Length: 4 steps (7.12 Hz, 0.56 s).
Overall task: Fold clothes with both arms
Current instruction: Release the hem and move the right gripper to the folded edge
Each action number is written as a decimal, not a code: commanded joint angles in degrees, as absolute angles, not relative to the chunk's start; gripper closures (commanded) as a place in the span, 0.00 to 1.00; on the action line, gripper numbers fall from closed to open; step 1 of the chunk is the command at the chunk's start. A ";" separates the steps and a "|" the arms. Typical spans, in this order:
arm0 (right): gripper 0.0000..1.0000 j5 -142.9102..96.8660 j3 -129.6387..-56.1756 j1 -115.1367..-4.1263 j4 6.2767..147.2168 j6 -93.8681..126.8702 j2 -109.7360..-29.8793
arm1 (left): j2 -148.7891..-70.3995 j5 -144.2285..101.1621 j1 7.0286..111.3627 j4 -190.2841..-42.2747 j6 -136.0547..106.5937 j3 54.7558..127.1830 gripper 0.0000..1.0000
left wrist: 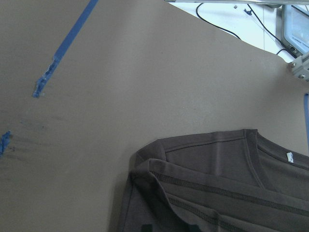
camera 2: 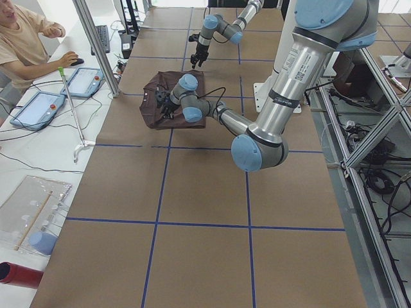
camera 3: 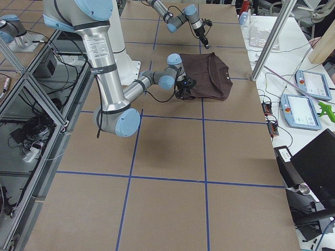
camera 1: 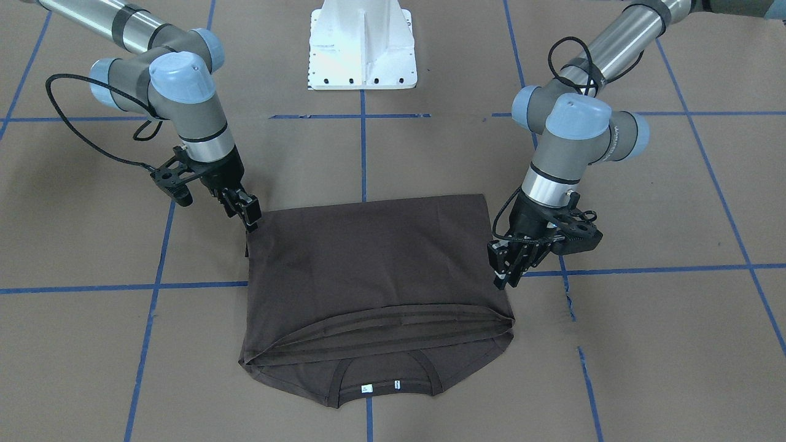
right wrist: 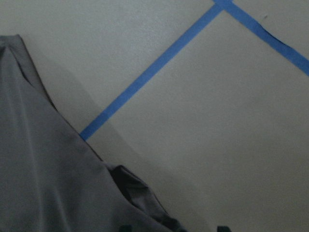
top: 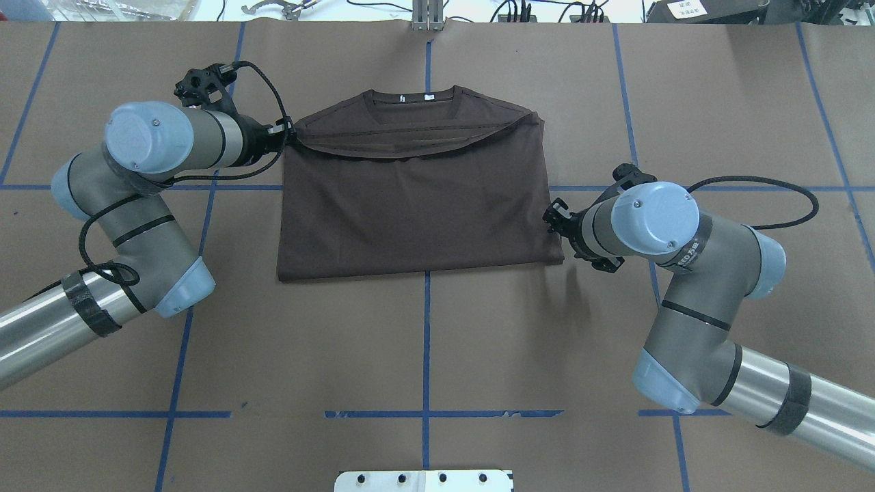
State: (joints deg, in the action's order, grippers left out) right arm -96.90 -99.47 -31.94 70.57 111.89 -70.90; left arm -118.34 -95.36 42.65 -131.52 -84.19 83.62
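The dark brown T-shirt lies flat on the brown table, folded so that its hem reaches up near the collar with two white labels. It also shows in the overhead view. My left gripper is at the folded hem's corner on the collar side and hovers part open above the fabric. In the left wrist view the hem layers run under the fingertips. My right gripper is low at the shirt's opposite side edge, near the fold line. Its fingertips stand wide apart around a small bunch of cloth.
The white pedestal base stands behind the shirt on the robot's side. Blue tape lines cross the brown table cover. An operator with tablets and a metal post are beyond the table's far edge.
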 commanded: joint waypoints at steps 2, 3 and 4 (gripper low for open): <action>0.33 -96.42 -96.96 -30.41 70.05 112.06 -70.32 | -118.21 -94.14 42.71 -131.48 -84.20 83.67 0.64; 0.34 -95.89 -96.42 -30.32 69.96 111.97 -69.62 | -118.21 -94.04 42.71 -131.48 -84.20 83.67 0.64; 0.35 -94.58 -96.42 -30.24 70.05 111.89 -69.44 | -118.21 -94.04 42.63 -131.48 -84.29 83.58 0.64</action>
